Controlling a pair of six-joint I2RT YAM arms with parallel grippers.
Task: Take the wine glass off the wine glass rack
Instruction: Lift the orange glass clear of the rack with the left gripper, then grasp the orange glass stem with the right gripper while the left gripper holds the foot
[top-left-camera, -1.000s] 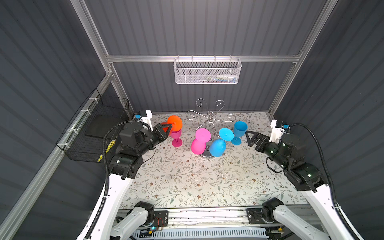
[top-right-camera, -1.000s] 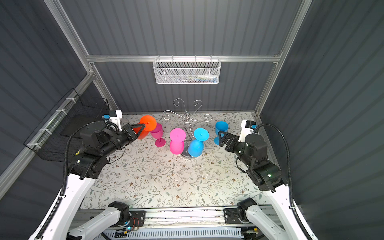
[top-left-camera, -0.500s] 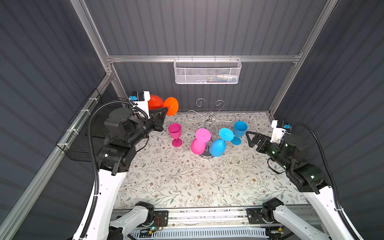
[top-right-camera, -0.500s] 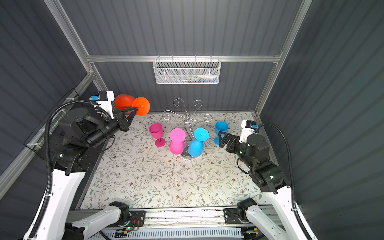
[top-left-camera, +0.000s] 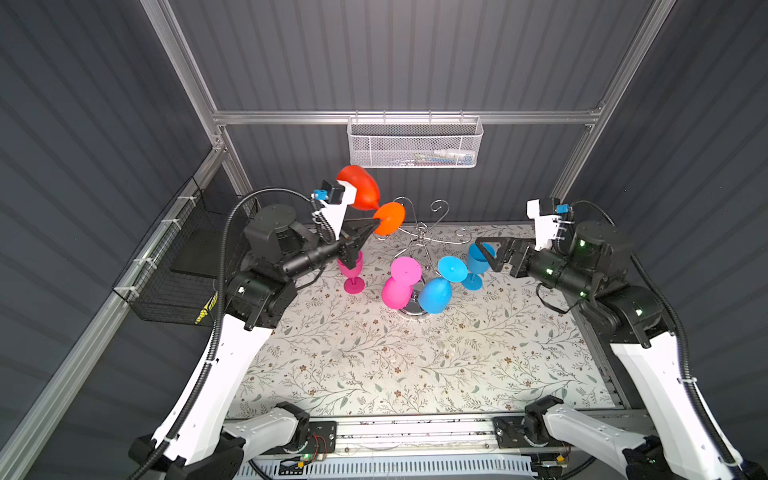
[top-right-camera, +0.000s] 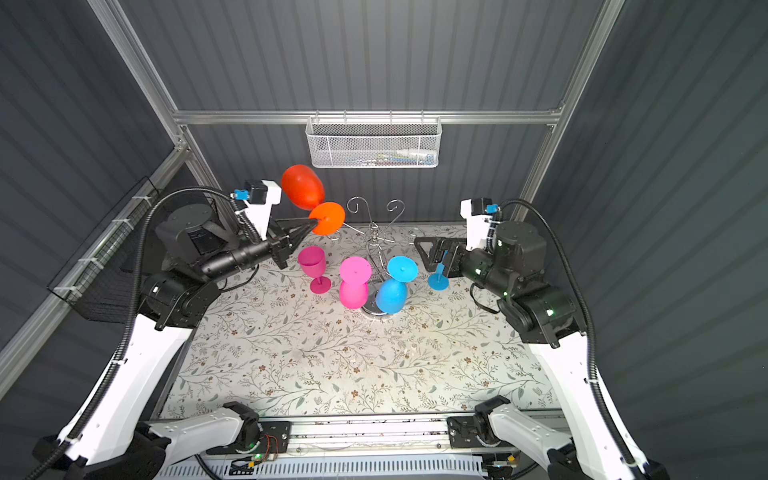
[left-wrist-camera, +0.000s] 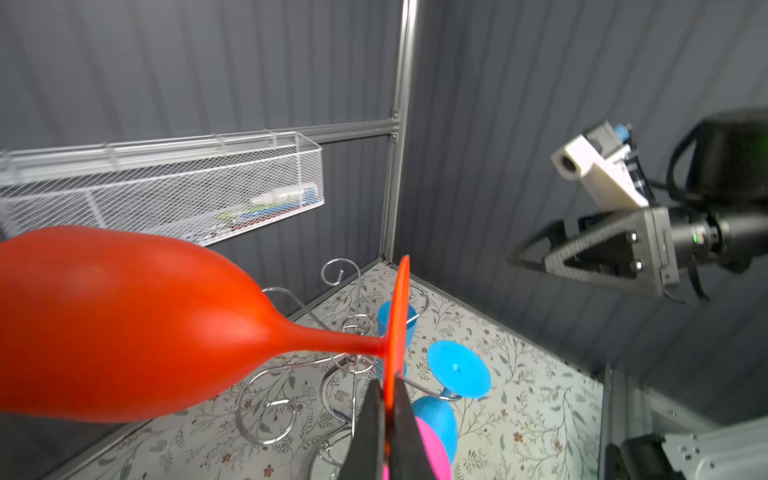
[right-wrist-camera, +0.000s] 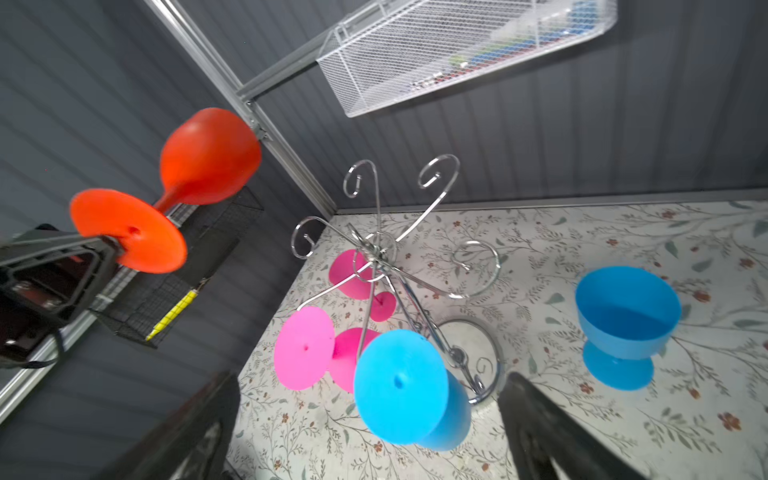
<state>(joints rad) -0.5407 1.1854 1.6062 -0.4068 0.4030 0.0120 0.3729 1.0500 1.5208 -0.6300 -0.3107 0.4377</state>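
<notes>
**A:** What is the left gripper (left-wrist-camera: 388, 399) doing?

**B:** It is pinching the rim of the orange wine glass's (top-left-camera: 359, 189) foot, with the jaws closed tight on that thin disc. The glass is lying nearly sideways in the air, with its bowl pointing up and back toward the left rear corner.

**A:** So where is it sitting relative to the wine glass rack (right-wrist-camera: 374, 249)?

**B:** It is hanging off to the rack's left, about level with the top scrolls. In both top views the foot is overlapping one curled arm. From the right wrist a gap is showing, so it is probably clear of the wire, though I cannot say for sure.

**A:** Is anything else hanging on the rack?

**B:** Two glasses are hanging upside down from the front arms, a pink glass (top-left-camera: 397, 291) and a blue glass (top-left-camera: 434, 295), both just above the round base.

**A:** And what is standing on the table?

**B:** A magenta glass (top-right-camera: 312, 262) is standing upright on the floral cloth (top-left-camera: 415, 374) below the left gripper. A blue cup-shaped glass (right-wrist-camera: 627, 311) is standing to the rack's right.

**A:** What about the right gripper (right-wrist-camera: 369, 376)?

**B:** It is hovering near that blue cup-shaped glass with its jaws spread wide, gripping nothing and pointing toward the rack.
</notes>
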